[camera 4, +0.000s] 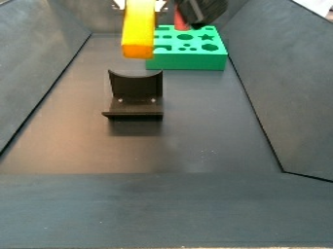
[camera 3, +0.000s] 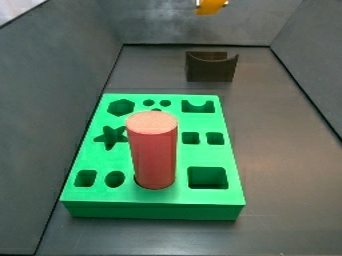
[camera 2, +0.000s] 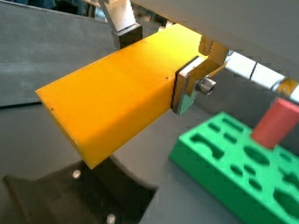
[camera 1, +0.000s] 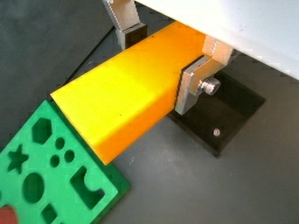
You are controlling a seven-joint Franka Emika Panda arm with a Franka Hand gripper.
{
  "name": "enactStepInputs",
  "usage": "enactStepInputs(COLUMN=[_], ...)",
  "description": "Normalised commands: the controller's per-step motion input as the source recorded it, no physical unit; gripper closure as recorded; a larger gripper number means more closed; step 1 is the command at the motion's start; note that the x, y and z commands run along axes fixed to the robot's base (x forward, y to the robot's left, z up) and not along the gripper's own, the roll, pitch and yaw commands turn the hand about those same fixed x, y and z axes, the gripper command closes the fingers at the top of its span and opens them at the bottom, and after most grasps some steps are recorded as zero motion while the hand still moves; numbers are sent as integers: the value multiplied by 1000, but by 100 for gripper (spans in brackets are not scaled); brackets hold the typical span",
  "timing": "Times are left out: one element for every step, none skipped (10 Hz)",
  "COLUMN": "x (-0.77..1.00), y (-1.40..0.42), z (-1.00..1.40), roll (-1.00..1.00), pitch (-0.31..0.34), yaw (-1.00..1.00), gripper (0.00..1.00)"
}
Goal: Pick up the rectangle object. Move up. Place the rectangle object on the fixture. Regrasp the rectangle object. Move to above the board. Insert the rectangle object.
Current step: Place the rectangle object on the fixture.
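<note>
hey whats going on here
A Panda arm's tool is shut on the yellow-orange rectangle object, holding it in the air above the dark fixture. The green board lies further along the floor with a red cylinder standing in it. The fixture's notch is empty.

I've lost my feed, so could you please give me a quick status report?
Gripper shut on the rectangle object, raised above the fixture. Block hangs clear, not yet on the fixture. Red cylinder stands on the board; nothing in the way.
</note>
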Motion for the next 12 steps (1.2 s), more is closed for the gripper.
enactStepInputs(x=[220, 81, 113, 117, 140, 152, 154, 162, 173, 160, 129, 110], y=[44, 28, 131, 132, 136, 135, 136, 141, 134, 123, 105, 78], z=[-10, 2, -1000, -1000, -1000, -1000, -1000, -1000, -1000, -856, -631, -424], roll=[-412, -242, -1000, -1000, -973, -810, -635, -398, -263, -188, -161, -137], pitch=[55, 55, 260, 245, 270, 238, 177, 88, 40, -12, -36, -55], yaw=[-50, -54, -127, -142, -209, -227, -245, -258, -249, -216, -186, -152], gripper=[100, 100, 100, 100, 100, 100, 100, 100, 100, 100, 100, 100])
